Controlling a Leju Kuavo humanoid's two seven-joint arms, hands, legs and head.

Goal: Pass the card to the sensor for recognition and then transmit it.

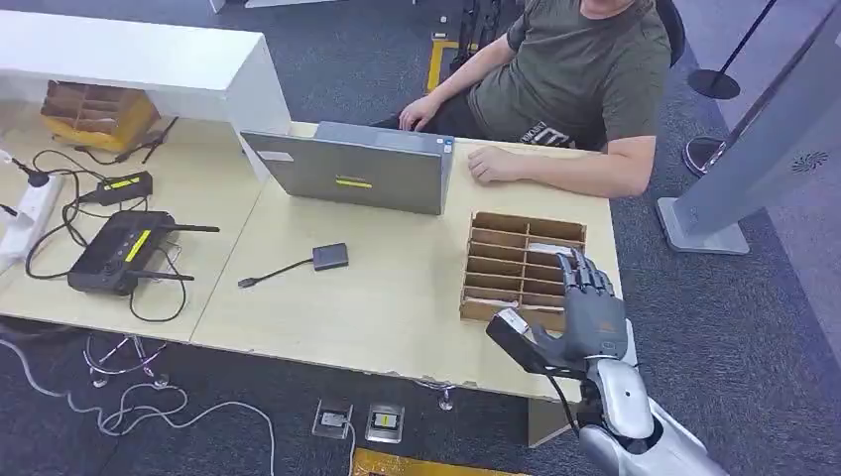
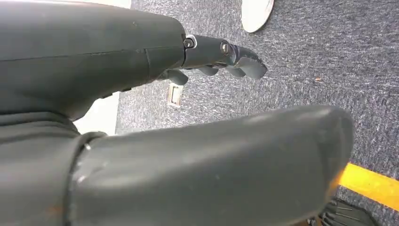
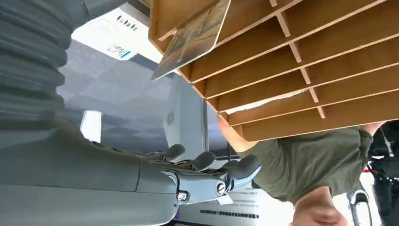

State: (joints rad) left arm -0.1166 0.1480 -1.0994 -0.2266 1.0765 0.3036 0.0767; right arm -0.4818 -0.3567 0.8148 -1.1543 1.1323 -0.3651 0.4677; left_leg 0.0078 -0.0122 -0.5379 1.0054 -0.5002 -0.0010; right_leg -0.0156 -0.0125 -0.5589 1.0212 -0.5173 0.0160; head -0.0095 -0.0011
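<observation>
A wooden slotted rack (image 1: 501, 239) stands on the table's right end. My right hand (image 1: 592, 312) hovers at its near right corner, fingers spread upward, thumb pointing left, holding nothing. In the right wrist view a printed card (image 3: 193, 40) leans out of an end slot of the rack (image 3: 306, 70), apart from my fingers (image 3: 211, 175). A small dark card sensor (image 1: 330, 256) with a cable lies mid-table. My left hand (image 2: 141, 108) hangs over the carpet with its fingers (image 2: 221, 54) extended, empty.
A person in a green shirt (image 1: 585, 69) sits behind the table, one hand (image 1: 493, 164) resting near the rack. A grey laptop (image 1: 357, 171) stands between the person and the sensor. A router (image 1: 119, 250), cables and a power strip (image 1: 25, 218) crowd the left table.
</observation>
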